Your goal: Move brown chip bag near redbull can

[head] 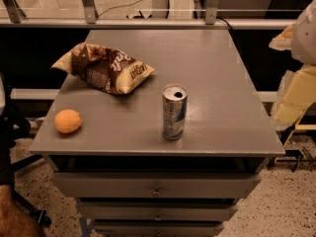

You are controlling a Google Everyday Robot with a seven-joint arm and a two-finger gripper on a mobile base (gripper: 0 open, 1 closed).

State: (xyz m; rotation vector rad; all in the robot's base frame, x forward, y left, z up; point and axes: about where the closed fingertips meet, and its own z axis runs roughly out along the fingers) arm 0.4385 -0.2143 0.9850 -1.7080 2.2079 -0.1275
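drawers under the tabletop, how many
3: top drawer, middle drawer, bottom drawer at the picture's lower edge; more may hide below. The gripper is in view at the right edge.

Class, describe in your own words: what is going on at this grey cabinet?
Nothing is being handled yet. The chip bag lies at the back left of the cabinet top, apart from the can, which stands upright near the front middle. An orange sits at the front left. The robot's pincer is in view at the right edge.
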